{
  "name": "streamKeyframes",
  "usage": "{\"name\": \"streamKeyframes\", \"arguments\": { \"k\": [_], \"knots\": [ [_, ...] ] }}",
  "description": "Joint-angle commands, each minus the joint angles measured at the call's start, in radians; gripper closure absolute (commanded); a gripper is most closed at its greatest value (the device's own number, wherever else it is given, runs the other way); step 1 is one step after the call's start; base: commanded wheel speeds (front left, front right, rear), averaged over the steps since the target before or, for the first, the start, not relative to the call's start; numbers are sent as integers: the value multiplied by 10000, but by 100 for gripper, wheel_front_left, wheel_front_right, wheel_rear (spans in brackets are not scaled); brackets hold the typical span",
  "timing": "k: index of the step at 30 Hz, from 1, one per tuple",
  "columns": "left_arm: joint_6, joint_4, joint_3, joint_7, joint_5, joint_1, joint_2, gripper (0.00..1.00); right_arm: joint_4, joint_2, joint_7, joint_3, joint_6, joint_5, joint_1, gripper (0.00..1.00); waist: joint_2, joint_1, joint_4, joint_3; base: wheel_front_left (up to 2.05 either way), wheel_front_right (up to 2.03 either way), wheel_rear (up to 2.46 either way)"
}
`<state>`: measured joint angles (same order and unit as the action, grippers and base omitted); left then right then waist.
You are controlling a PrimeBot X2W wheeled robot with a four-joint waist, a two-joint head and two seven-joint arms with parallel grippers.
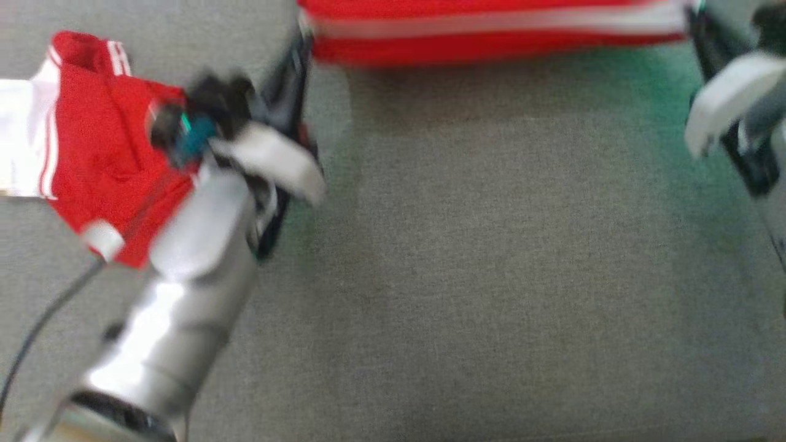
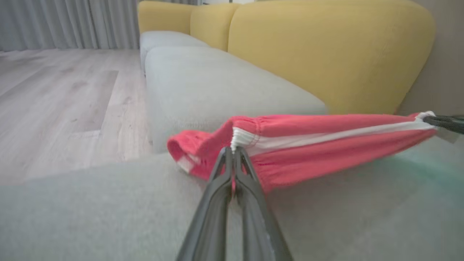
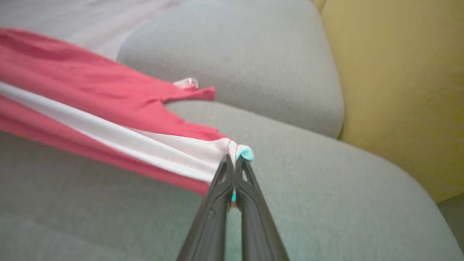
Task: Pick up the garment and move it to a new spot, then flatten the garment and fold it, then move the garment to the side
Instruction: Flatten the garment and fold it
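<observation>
1. Left gripper (image 2: pixel 232 151): jaws clenched on the garment (image 2: pixel 319 145), grasping it at the gathered white band on its edge. In the head view the left arm (image 1: pixel 184 294) enters from 7 o'clock, and its dark fingers reach toward 12 o'clock.

2. Right gripper (image 3: pixel 232 161): jaws clenched on the opposite end of the garment, at a white section with a small teal tab (image 3: pixel 247 154) just beside the fingertips. In the head view this gripper sits at 2 o'clock.

3. Garment position: the red fabric with a white stripe is stretched taut between the two grippers. It runs as a band along the 12 o'clock edge of the head view. In both wrist views it is raised above the grey seat cushion (image 1: pixel 491 276).

4. A further red-and-white fabric portion (image 1: pixel 104 141) lies at 9 o'clock in the head view, partly behind the left arm. The blurred frame does not show whether it joins the stretched band.

5. Surroundings: the yellow backrest (image 2: pixel 326 54) stands behind the cushions. The wooden floor (image 2: pixel 54 90) and grey curtain (image 2: pixel 54 21) lie at 9 to 10 o'clock in the left wrist view. A black cable (image 1: pixel 37 325) runs beside the left arm.
</observation>
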<state>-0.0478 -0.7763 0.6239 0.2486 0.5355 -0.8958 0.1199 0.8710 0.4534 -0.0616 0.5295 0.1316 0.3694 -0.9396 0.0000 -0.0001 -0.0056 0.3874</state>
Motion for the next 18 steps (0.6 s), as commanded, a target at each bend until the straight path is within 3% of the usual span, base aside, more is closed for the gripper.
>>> {"name": "streamKeyframes", "arguments": {
  "k": [1,9,18],
  "knots": [
    [21,248,-271,107,-100,76,415,100,-281,610,243,371,-9,401,294,100,0,1,104,-264,0,0,0],
    [110,801,-60,126,-178,1877,646,100,-1731,2190,1453,2805,-9,2614,1292,100,0,1,83,-1083,0,0,0],
    [385,1702,445,116,-416,3405,921,100,-2792,3307,2259,4191,-9,4219,2030,100,0,1,-172,-2244,0,0,0]
  ]
}}
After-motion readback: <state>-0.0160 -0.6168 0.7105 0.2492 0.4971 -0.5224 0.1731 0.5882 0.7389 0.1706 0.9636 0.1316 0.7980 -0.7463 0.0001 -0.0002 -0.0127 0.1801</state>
